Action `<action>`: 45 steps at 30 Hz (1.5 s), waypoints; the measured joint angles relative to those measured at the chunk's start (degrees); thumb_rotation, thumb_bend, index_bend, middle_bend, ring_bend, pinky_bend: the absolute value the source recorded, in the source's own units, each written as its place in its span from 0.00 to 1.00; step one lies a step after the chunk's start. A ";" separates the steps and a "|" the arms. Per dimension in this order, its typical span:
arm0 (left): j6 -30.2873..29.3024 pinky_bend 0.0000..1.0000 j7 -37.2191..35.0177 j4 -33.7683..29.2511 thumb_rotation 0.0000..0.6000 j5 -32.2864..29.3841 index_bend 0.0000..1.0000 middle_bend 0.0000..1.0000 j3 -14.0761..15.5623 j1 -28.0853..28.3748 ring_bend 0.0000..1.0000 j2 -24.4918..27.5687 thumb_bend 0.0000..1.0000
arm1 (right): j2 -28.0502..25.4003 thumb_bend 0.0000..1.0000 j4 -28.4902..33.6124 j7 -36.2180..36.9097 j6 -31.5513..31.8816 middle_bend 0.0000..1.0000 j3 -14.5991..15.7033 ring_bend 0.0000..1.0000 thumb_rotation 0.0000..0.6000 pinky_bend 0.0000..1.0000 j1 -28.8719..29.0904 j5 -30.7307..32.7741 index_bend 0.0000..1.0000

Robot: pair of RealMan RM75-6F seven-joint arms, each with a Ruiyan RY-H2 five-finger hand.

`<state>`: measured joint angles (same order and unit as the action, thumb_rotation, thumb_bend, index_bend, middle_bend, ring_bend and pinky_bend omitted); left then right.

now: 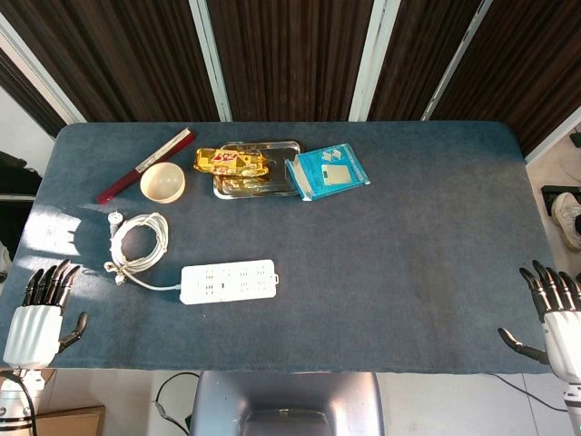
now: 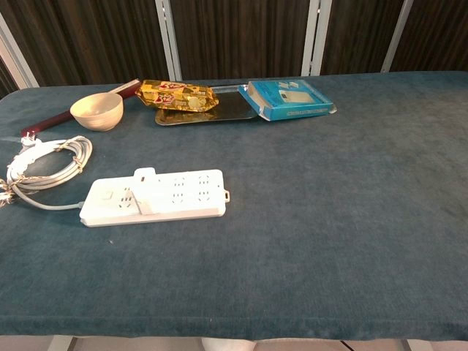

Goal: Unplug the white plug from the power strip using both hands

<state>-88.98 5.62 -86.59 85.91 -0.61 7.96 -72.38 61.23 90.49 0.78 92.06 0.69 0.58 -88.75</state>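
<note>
My left hand (image 1: 41, 309) hovers at the near left corner of the table (image 1: 408, 254), palm down, fingers spread and pointing away from me, thumb out toward the middle; it holds nothing. My right hand (image 1: 554, 318) hovers at the near right edge in the same pose, fingers apart, thumb angled inward, also holding nothing. Neither hand shows in the chest view.

The power strip (image 1: 229, 282) lies flat just ahead and to the inside of my left hand, well apart from my right. The white plug (image 2: 144, 178) stands in a socket toward the strip's left end, on its near side. The strip's white cable (image 1: 138, 243) runs off its left end and lies coiled just beyond my left fingers.

Farther off, beyond the coil, sit a cream bowl (image 1: 162, 182), a dark red stick (image 1: 145, 164), and a metal tray (image 1: 259, 186) carrying a yellow snack packet (image 1: 232, 162), with a blue box (image 1: 327, 171) leaning on the tray's right side.
</note>
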 measured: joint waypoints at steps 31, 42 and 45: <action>21.57 0.11 18.90 17.07 1.00 -2.31 0.00 0.00 -7.52 18.21 0.00 -37.86 0.38 | 2.12 0.32 3.05 -3.38 -19.78 0.00 -4.98 0.00 1.00 0.00 12.60 3.28 0.00; 18.23 0.48 20.20 21.77 1.00 -5.01 0.17 0.26 -9.89 19.13 0.32 -40.90 0.39 | 1.96 0.32 4.05 -3.84 -20.81 0.00 -4.53 0.00 1.00 0.00 13.89 3.41 0.00; 17.83 0.53 19.91 21.68 1.00 -5.14 0.23 0.32 -9.61 19.07 0.36 -40.71 0.39 | 2.09 0.32 4.11 -4.17 -21.34 0.00 -4.34 0.00 1.00 0.00 14.36 3.09 0.00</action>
<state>-71.15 25.52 -64.91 80.76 -10.22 27.04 -113.09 63.32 94.59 -3.39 70.72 -3.66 14.94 -85.66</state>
